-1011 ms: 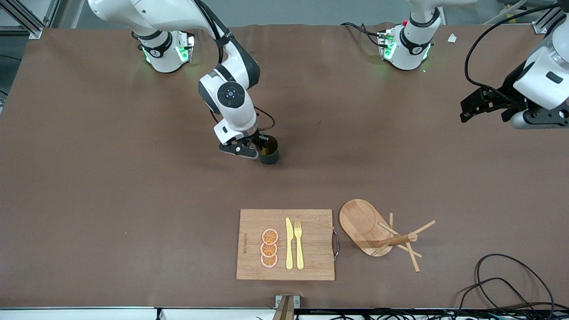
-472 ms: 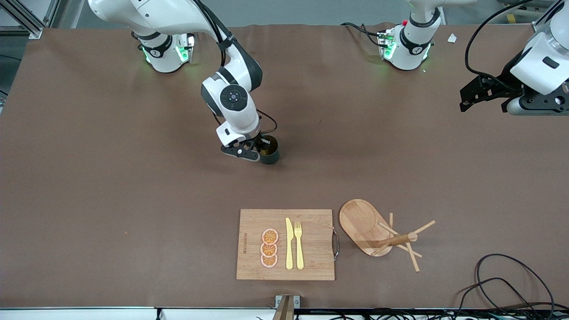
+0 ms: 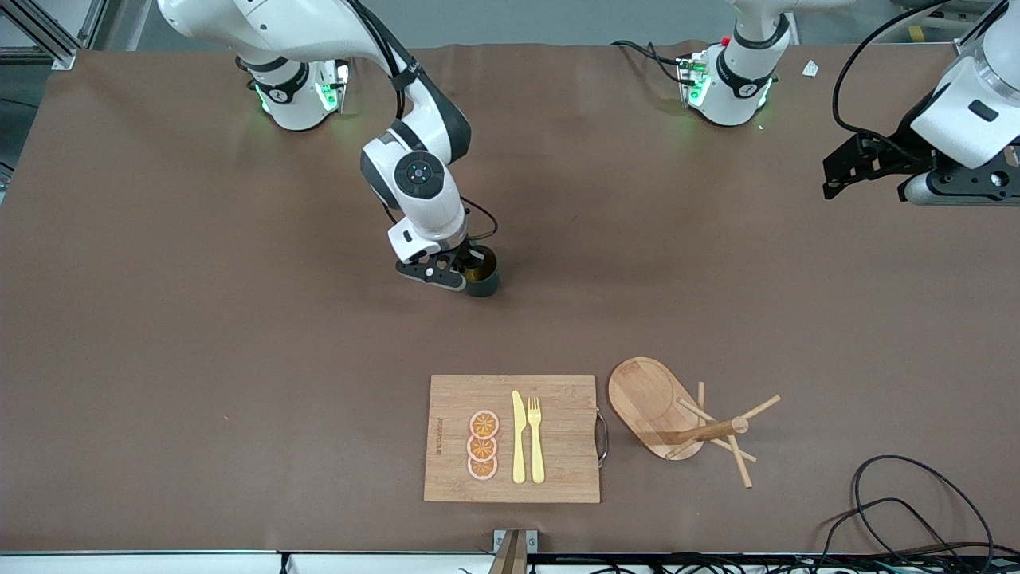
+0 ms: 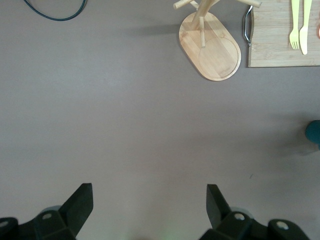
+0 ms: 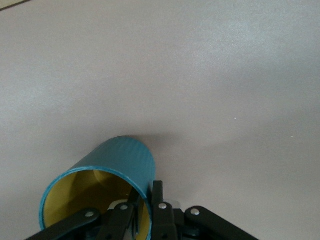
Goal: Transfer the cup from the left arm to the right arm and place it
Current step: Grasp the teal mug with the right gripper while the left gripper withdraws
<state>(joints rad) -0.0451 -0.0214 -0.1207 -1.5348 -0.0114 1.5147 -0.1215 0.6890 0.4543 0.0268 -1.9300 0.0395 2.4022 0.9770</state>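
Observation:
The teal cup [image 3: 484, 281] with a yellow inside stands on the brown table near its middle. My right gripper [image 3: 468, 269] comes down onto the cup's rim and is shut on the cup's wall. In the right wrist view one finger sits inside the cup [image 5: 117, 165] and the other outside, with the right gripper [image 5: 148, 194] pinching the rim. No handle shows. My left gripper [image 3: 833, 180] hangs open and empty in the air over the left arm's end of the table. The left wrist view shows the left gripper [image 4: 148, 192] spread wide, with the cup [image 4: 314, 134] at the picture's edge.
A wooden cutting board [image 3: 558, 434] with a yellow knife [image 3: 519, 437], a fork [image 3: 535, 438] and orange slices [image 3: 483, 445] lies near the front camera. Beside it stands an oval wooden tray [image 3: 647, 402] with a mug tree. Black cables [image 3: 916, 498] coil at the left arm's front corner.
The right gripper's fingers have closed on the cup's wall. The left gripper has drifted slightly toward the robots' bases and stays open.

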